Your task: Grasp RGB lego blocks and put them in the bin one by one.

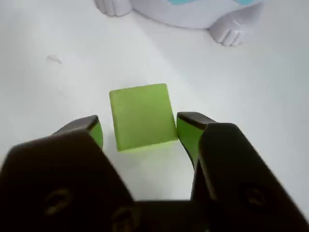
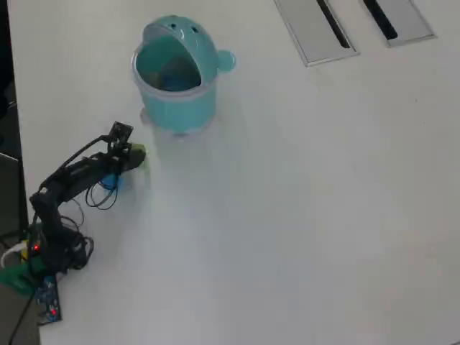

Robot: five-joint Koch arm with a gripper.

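- Step in hand, as I judge it: the grasp of the yellow-green block (image 1: 142, 116), which sits on the white table (image 2: 302, 215) near its left edge in the overhead view, just below the bin (image 2: 176, 75).
- A patch of blue (image 2: 109, 181), likely the blue block, shows under the arm (image 2: 72, 180); no red block can be made out.
- The gripper (image 1: 140, 130) has its jaws spread, one on each side of the block; the right looks nearly touching, the left stands off by a narrow gap.
- Next move, I judge: close on the block squarely, lift, then carry it up to the bin's open mouth near the table's top-left corner.
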